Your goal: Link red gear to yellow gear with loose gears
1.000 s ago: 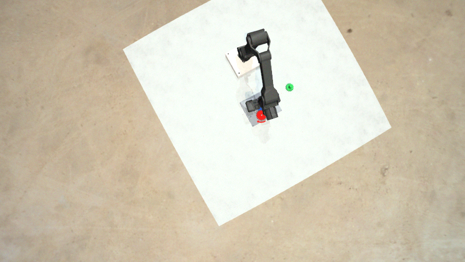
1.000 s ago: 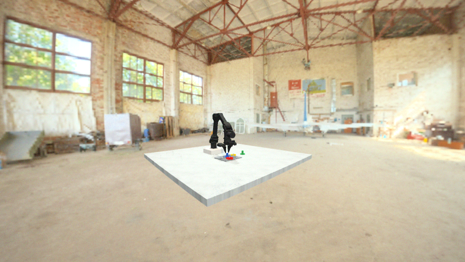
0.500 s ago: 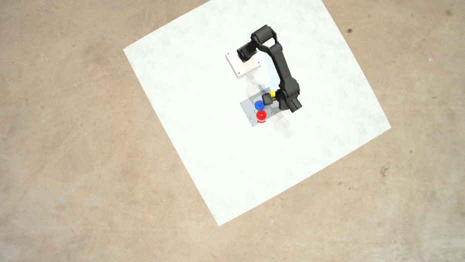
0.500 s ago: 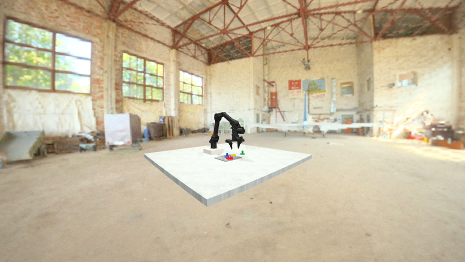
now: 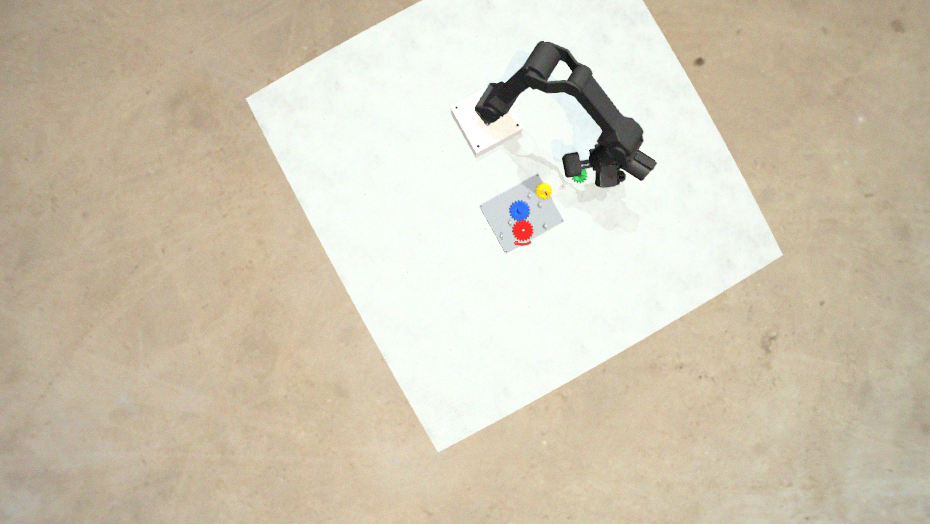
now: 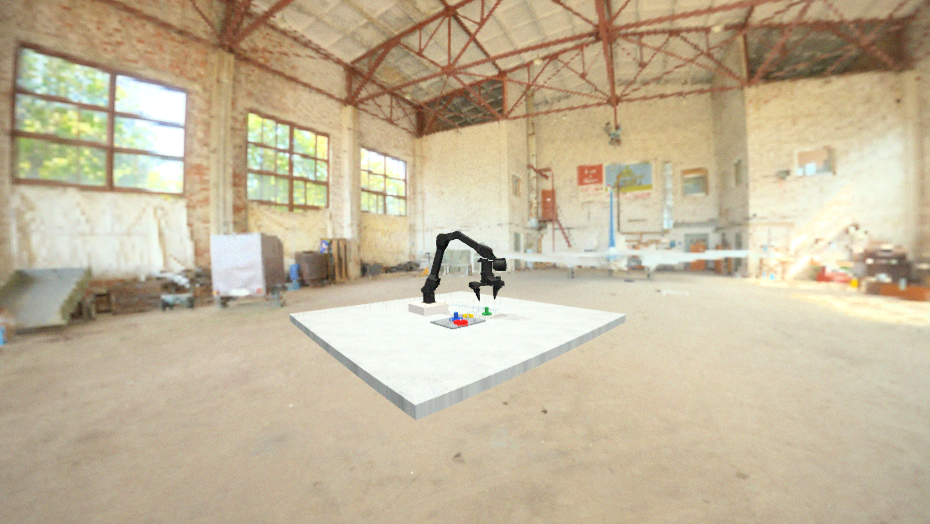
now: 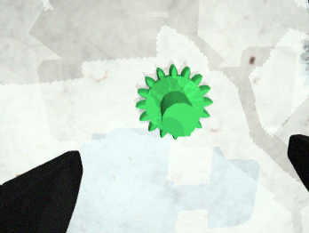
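The grey board (image 5: 492, 206) bears the red gear (image 5: 520, 230) (image 6: 461, 322), the yellow gear (image 5: 541, 190) (image 6: 468, 316) and a blue gear (image 5: 519, 210) (image 6: 456, 315) with an upright handle. The blue gear is beside the red gear, their teeth at each other's edge; a gap parts it from the yellow gear. Several pegs are bare, two of them (image 5: 529, 195) (image 5: 539, 205) between blue and yellow. A green gear (image 5: 579, 177) (image 6: 486, 312) (image 7: 155, 104) stands handle up on the table, off the board. My gripper (image 6: 487, 299) (image 7: 186, 153) is wide open and empty, above the green gear.
The red arrow (image 5: 522, 243) is at the board's edge beside the red gear. The arm's pale base block (image 5: 465, 126) (image 6: 426, 309) stands near the board, on the yellow gear's side. The white table (image 5: 416, 292) (image 6: 390, 351) reaches well past the board.
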Robot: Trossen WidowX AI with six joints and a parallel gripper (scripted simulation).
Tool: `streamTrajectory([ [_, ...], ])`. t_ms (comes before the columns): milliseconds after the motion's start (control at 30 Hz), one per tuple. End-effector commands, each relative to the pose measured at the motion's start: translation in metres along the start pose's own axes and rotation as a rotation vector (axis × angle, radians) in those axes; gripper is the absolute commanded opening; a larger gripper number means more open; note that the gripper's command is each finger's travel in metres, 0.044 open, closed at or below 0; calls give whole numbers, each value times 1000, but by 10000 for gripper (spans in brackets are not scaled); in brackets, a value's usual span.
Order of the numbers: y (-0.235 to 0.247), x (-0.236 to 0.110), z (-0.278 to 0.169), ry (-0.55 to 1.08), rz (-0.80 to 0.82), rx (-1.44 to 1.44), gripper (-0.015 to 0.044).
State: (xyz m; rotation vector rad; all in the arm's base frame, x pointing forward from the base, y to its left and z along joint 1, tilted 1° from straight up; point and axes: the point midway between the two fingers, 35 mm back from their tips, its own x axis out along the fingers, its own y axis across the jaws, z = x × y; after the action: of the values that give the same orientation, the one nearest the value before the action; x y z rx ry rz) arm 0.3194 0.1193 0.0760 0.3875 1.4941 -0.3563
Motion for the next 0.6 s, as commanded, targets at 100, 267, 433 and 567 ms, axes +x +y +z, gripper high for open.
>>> streamTrajectory([
  [100, 0, 18, 1, 1, -2, 11, 440],
  [267, -1, 24, 1, 1, -2, 11, 440],
  [433, -1, 31, 1, 1, -2, 11, 440],
  [567, -1, 38, 1, 1, -2, 11, 440],
])
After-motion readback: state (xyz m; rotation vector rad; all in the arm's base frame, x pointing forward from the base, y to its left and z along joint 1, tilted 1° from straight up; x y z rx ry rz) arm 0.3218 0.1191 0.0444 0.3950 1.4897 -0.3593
